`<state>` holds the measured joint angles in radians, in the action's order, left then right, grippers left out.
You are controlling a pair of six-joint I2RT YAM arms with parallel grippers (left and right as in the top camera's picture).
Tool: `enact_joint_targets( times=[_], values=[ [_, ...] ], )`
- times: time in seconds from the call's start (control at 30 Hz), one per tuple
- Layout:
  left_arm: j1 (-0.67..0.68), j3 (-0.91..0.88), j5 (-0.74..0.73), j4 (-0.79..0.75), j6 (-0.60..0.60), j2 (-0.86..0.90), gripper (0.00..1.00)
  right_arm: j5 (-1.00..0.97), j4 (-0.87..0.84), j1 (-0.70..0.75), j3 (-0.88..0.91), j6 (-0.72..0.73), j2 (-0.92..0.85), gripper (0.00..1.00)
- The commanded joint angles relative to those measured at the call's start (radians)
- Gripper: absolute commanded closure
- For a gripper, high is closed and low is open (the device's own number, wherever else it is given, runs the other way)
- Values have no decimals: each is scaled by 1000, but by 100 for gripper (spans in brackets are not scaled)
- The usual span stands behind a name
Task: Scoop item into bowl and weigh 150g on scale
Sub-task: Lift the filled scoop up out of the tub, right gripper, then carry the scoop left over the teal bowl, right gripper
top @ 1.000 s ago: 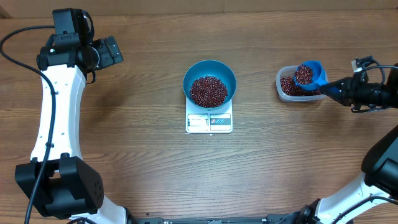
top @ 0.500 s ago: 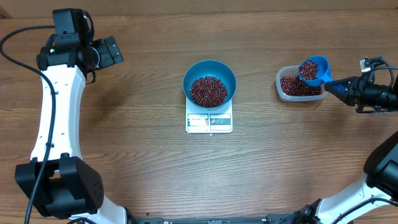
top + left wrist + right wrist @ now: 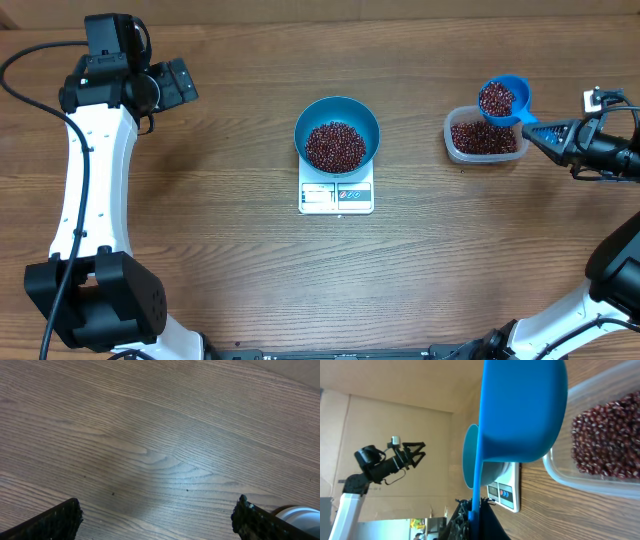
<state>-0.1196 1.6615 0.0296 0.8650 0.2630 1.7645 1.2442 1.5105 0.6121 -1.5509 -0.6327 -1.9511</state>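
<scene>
The blue bowl (image 3: 371, 122) stands on the white scale (image 3: 336, 197) at the table's middle and holds a heap of red-brown beans (image 3: 335, 146). To the right, my right gripper (image 3: 546, 134) is shut on the handle of a small blue scoop (image 3: 518, 92) filled with beans (image 3: 495, 99). The scoop hangs over the far edge of a clear tub (image 3: 449, 137) of beans. In the right wrist view the scoop (image 3: 522, 410) fills the top, with its handle clamped in my right gripper (image 3: 475, 506). Behind it are the bowl (image 3: 469, 455) and the scale (image 3: 506, 493). My left gripper (image 3: 180, 82) hangs open at the far left.
The left wrist view shows only bare wood between the open left gripper (image 3: 157, 510) fingertips, with a white rounded part (image 3: 301, 512) at the bottom right. A stray bean (image 3: 462, 171) lies on the table in front of the tub. The tub's beans (image 3: 605, 440) lie just beneath the scoop.
The loaded scoop has come up out of the tub and shifted toward its far edge, while my right gripper rose. The left arm has not moved.
</scene>
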Motion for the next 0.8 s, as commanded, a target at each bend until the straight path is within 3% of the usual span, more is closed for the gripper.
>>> enact_joint_targets(
  times=[0.0, 0.53, 0.77],
  values=[
    [8, 7, -4, -2, 3, 9, 1, 86, 3, -26, -22, -35, 43, 96],
    [8, 7, -4, -2, 3, 9, 0, 145, -100, -431, -22, -35, 43, 96],
    [8, 7, -4, -2, 3, 9, 0, 19, -233, -604, -22, -26, 43, 96]
  ],
)
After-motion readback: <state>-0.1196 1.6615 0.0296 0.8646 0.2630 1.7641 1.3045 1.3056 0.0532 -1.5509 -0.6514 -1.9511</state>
